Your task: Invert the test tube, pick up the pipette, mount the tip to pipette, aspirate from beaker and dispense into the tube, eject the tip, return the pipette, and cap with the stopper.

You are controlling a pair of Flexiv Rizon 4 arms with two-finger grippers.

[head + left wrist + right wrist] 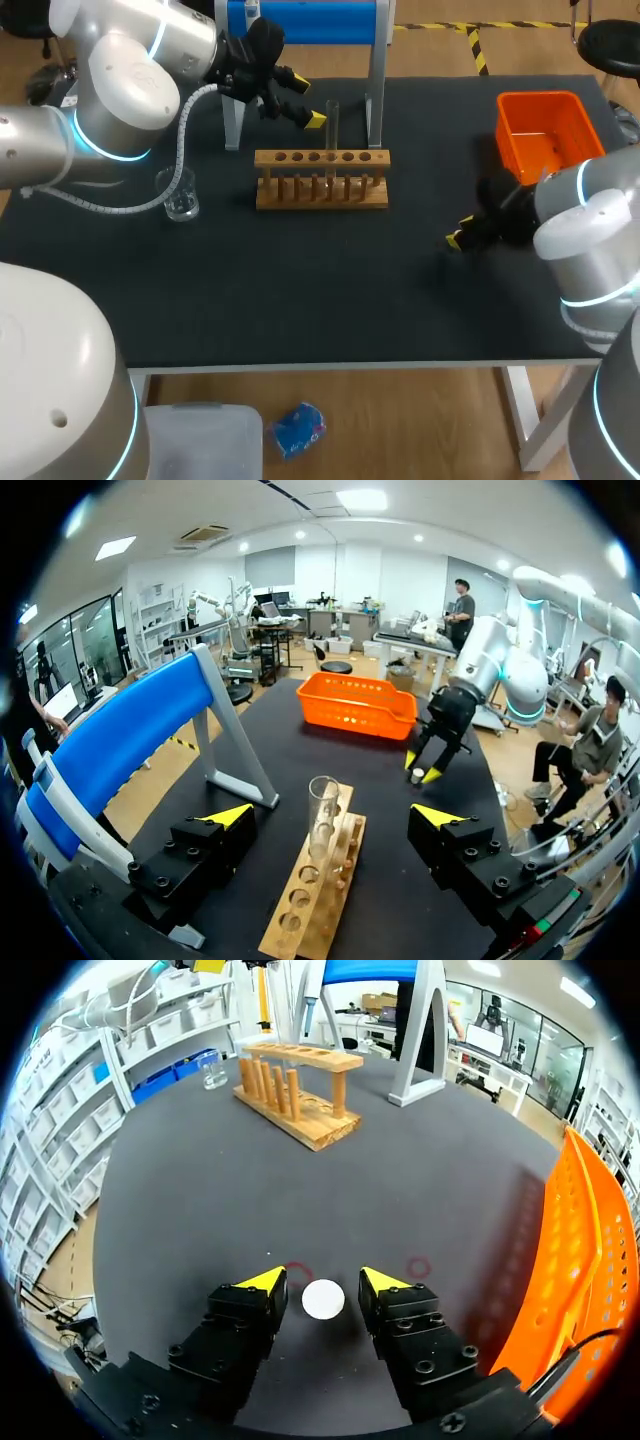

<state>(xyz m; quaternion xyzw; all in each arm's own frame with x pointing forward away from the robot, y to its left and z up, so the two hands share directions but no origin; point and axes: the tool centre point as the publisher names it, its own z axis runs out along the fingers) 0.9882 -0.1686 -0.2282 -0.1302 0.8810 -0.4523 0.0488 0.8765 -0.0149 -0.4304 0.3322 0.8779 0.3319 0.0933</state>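
Right wrist view: right gripper (pixel 320 1278), released, straddles the stopper (pixel 323 1299), left gripper (pixel 335 815), also released, faces the tube (pixel 322 798); capping judged in hand, requiring closure on the stopper next.

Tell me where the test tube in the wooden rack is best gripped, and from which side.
Grip the bare glass of the test tube above the top bar of the rack, coming in level from the side of the left pincer. It stands upright, its lower part caged by the rack, so only that stretch is free.
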